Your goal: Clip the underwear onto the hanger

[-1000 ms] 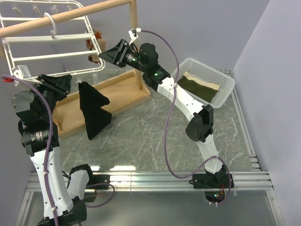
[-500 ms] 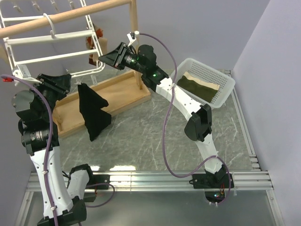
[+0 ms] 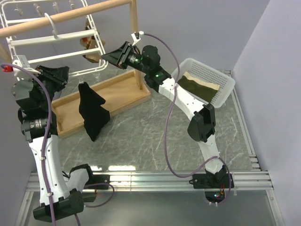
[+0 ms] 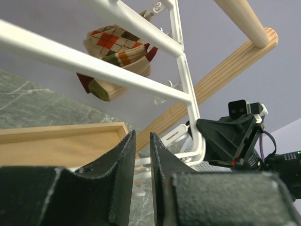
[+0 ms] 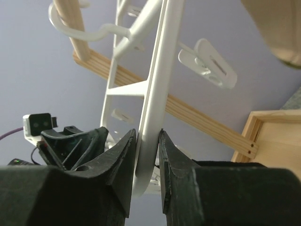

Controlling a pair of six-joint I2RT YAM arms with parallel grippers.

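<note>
- Nearest us, the left gripper (image 4: 142, 141) points level beneath the hanger (image 3: 56, 37). Its fingers stand close with only a thin slit between them, and nothing is caught there.
- Just beside it, the underwear (image 3: 93, 113) hangs as a black drape from its top corner, right under the hanger's lower edge. In the top view it falls across the near edge of the wooden base (image 3: 120, 89).
- Further back, the right gripper (image 5: 148, 136) pinches the hanger's white frame bar between both fingers.
- We see the hanger hooked over the wooden pole (image 3: 84, 12) and tilted, with an argyle sock (image 4: 117, 47) dangling from it.
- Far right sits the white basket (image 3: 225, 84), holding an olive-and-tan cloth (image 3: 197, 87).
</note>
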